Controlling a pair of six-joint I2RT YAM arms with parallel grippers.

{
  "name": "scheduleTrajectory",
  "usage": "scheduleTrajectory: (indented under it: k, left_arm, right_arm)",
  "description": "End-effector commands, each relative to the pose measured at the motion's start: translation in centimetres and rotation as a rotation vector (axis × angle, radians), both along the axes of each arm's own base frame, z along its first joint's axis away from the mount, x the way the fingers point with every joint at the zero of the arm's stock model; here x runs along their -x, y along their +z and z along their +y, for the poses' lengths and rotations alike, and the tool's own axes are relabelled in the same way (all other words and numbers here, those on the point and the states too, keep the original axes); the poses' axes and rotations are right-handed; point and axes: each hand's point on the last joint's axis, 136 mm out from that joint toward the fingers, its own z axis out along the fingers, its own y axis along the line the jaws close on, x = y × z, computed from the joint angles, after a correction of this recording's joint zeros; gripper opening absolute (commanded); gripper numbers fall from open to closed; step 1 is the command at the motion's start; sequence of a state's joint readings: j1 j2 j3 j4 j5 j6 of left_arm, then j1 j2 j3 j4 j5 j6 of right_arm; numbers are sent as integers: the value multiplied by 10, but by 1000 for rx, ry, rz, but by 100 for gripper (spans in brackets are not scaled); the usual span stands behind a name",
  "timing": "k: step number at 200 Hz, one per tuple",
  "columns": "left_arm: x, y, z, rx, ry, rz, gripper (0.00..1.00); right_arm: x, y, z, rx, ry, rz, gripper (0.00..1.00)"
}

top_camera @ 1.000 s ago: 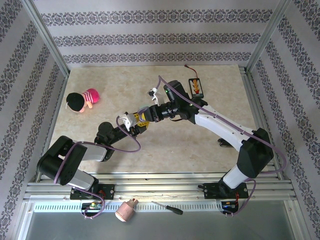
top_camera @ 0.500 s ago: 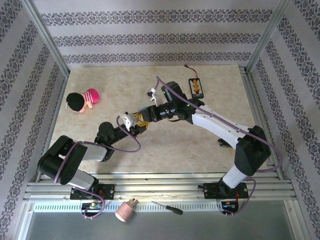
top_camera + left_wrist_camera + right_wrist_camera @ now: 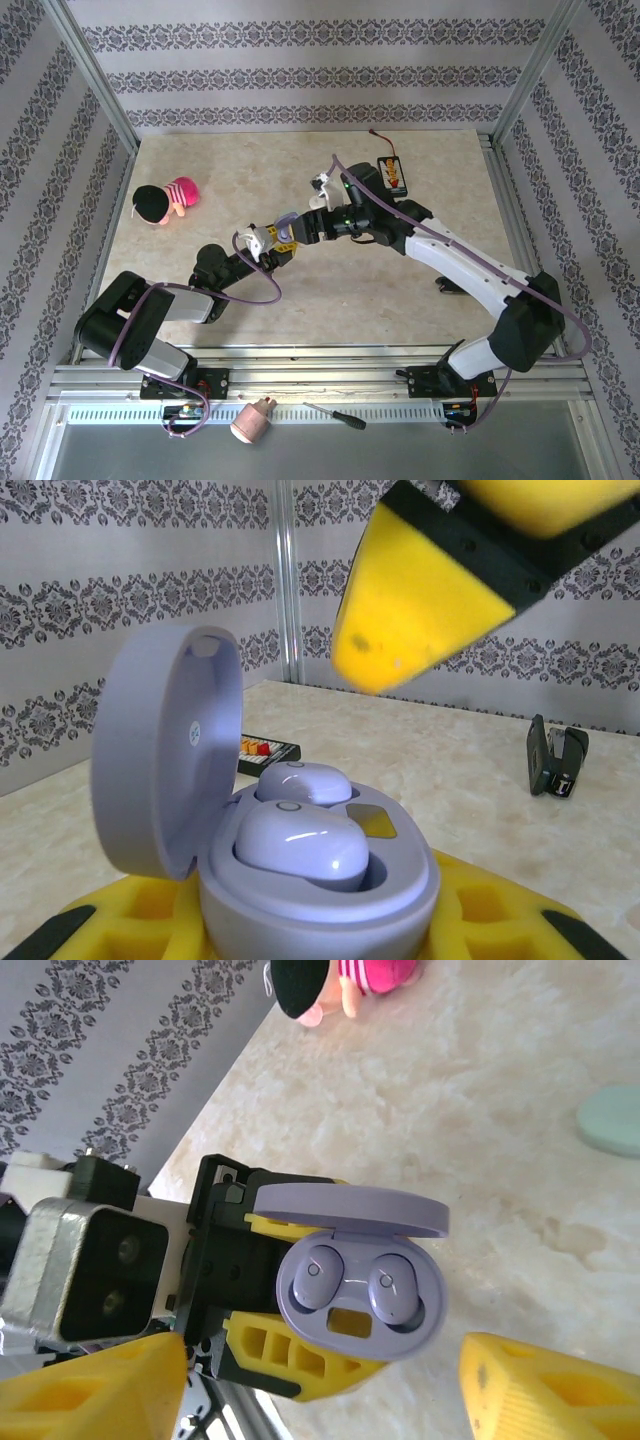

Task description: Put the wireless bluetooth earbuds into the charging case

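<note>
A lavender charging case [image 3: 300, 905] sits upright between the yellow pads [image 3: 130, 920] of my left gripper [image 3: 276, 240], which is shut on it. Its lid [image 3: 160, 760] stands open. Two lavender wireless bluetooth earbuds [image 3: 318, 1272] [image 3: 393, 1288] lie seated in the case's wells, side by side. My right gripper [image 3: 320, 1400] is open, its yellow fingertips [image 3: 550, 1390] spread wide on either side of the case [image 3: 350, 1325] and apart from it. From above, the right gripper [image 3: 303, 228] hangs just right of the case [image 3: 286, 220].
A pink and black plush toy [image 3: 165, 200] lies at the left of the table. A black device with an orange label [image 3: 392, 174] is at the back. A pale green rounded object [image 3: 612, 1120] rests on the table. A small black clip [image 3: 555, 758] stands nearby.
The right gripper has opened wide and pulled back to the right, away from the case. The left gripper and the case have stayed put.
</note>
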State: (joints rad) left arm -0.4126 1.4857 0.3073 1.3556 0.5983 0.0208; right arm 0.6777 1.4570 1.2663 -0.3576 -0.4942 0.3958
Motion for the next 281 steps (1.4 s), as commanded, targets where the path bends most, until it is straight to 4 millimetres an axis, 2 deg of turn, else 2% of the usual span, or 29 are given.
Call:
scheduleTrajectory:
  k: [1, 22, 54, 87, 123, 166, 197, 237, 281]
  left_arm:
    - [8, 19, -2, 16, -16, -98, 29]
    - [10, 16, -3, 0, -20, -108, 29]
    - [14, 13, -4, -11, -35, -111, 29]
    - [18, 13, -7, -11, -65, -113, 29]
    - [21, 19, -6, -12, -67, -135, 29]
    - [23, 20, -5, -11, -66, -140, 29]
    - [19, 25, -2, 10, -40, -121, 29]
    - [13, 24, 0, 7, -12, -99, 29]
    - [15, 28, 0, 27, -20, -104, 29]
  right_arm:
    - [0, 12, -14, 13, -27, -76, 79]
    - [-7, 20, -21, 20, -63, -107, 85]
    - [-30, 23, -26, 23, -135, -83, 86]
    - [-54, 15, -21, 32, -179, -31, 86]
    - [-65, -1, -11, 46, -173, 21, 83]
    - [-65, -14, -3, 61, -136, 59, 83]
    - [-55, -22, -3, 59, -106, 80, 83]
    - [-39, -19, -7, 46, -81, 72, 82]
    - [-31, -3, -7, -67, -75, 118, 82]
